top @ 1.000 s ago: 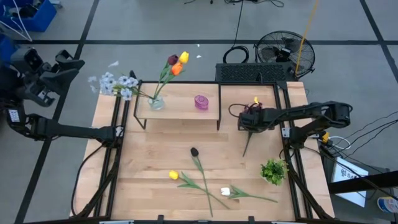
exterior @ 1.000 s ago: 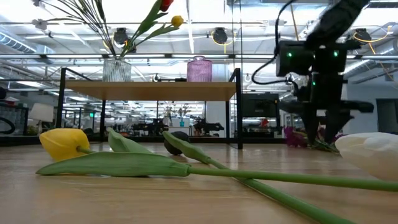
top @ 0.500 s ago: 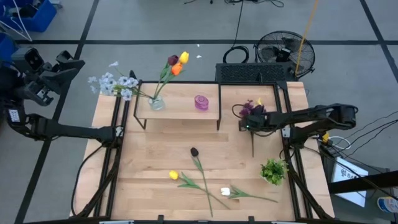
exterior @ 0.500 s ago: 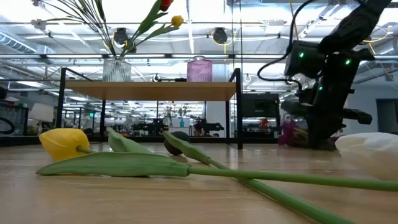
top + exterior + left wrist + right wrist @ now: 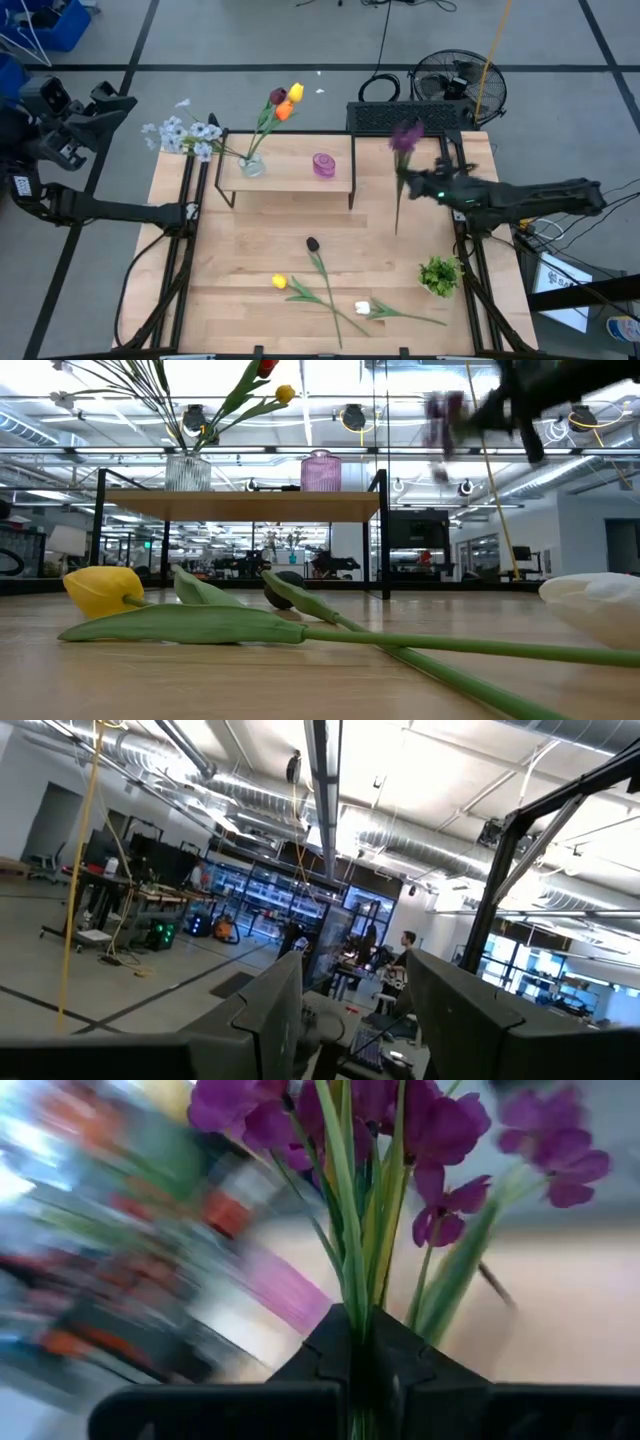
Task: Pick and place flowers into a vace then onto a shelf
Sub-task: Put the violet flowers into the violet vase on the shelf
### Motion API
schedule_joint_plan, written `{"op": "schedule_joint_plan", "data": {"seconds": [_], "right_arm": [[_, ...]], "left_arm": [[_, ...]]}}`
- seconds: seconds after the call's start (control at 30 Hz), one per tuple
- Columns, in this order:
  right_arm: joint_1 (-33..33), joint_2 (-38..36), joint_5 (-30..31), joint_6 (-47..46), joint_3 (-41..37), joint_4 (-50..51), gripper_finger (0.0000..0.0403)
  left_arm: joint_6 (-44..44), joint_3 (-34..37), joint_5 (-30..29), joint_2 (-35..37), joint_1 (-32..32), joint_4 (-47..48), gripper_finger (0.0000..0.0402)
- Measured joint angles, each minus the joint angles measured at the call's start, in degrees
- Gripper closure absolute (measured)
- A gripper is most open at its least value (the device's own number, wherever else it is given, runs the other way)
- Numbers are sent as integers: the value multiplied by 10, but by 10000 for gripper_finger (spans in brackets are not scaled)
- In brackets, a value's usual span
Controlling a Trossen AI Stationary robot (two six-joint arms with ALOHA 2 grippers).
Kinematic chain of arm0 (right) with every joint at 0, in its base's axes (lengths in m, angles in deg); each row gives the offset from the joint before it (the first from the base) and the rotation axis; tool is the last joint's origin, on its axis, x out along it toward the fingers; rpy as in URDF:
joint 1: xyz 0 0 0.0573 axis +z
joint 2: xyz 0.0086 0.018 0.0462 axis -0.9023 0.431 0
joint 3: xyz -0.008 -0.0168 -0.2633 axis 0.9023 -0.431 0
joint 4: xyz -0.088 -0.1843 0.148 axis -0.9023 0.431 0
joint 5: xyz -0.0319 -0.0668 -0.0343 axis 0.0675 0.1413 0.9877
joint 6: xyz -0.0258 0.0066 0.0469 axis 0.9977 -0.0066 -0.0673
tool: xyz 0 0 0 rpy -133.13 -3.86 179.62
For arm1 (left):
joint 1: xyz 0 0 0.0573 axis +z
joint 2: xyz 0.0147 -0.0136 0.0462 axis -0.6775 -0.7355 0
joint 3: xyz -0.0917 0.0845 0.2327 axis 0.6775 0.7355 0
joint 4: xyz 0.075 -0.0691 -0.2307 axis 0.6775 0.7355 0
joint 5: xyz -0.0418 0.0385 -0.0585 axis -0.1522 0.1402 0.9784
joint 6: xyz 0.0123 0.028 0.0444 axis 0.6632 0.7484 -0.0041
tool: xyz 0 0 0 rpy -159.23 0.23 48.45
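Note:
My right gripper (image 5: 418,186) is shut on a purple cluster flower (image 5: 405,136), raised over the table's right part; its blooms (image 5: 400,1120) fill the right wrist view and blur in the low view (image 5: 445,410). A glass vase (image 5: 250,165) with red, yellow and orange flowers (image 5: 283,100) and pale blue sprays (image 5: 185,134) stands on the shelf (image 5: 290,180). Dark (image 5: 312,243), yellow (image 5: 279,282) and white (image 5: 362,309) tulips lie on the near tabletop. My left gripper (image 5: 350,1010) waits open, raised beyond the table's far left corner (image 5: 100,105). My right gripper pinches the purple flower's green stems (image 5: 358,1325) between its two fingers, a little below the blooms. The fingers come about level from the table's right and lie across the stem. The flower is lifted clear, blooms toward the far edge, long stem (image 5: 398,215) trailing toward the near edge.
A small pink-purple vase (image 5: 324,164) stands on the shelf beside the glass one. A leafy green tuft (image 5: 440,272) sits near the table's right edge. A black crate (image 5: 410,116) and a fan (image 5: 455,85) stand beyond the far right edge.
My right gripper has shut on the purple flower's stem, risen from the tabletop and tipped from pointing down to about level. The flower, which lay on the table's right part, has been lifted clear, its blooms swung toward the far edge.

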Motion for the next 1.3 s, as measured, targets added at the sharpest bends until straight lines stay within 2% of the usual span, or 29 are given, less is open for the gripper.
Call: {"op": "schedule_joint_plan", "data": {"seconds": [0.1,0.2,0.27,0.3,0.4,0.63,0.8,1.0,1.1,1.2,1.3], "right_arm": [[14,-28,-2,213,0,-243,399],[17,-3,-95,445,2,-535,399],[17,29,-139,520,4,-666,399],[17,48,-145,538,9,-690,399],[15,112,-166,560,50,-645,399],[-22,281,-176,614,250,-470,399],[-57,375,-203,647,363,-437,399],[-101,468,-205,664,396,-449,399],[-118,505,-205,645,395,-468,399],[-127,524,-205,650,395,-493,399],[-135,531,-205,643,395,-498,399]], "left_arm": [[12,0,0,-2,0,0,215],[47,0,-3,-7,0,0,215],[59,0,-13,-9,0,-3,215],[64,0,-17,-11,0,-3,215],[73,0,-21,-17,0,-8,215],[72,0,-21,-27,0,-16,215],[73,0,-19,-27,0,-16,215],[125,0,5,-27,0,-10,215],[169,0,46,-32,0,13,215],[189,0,97,-41,0,61,215],[199,0,121,-54,0,129,215]]}}
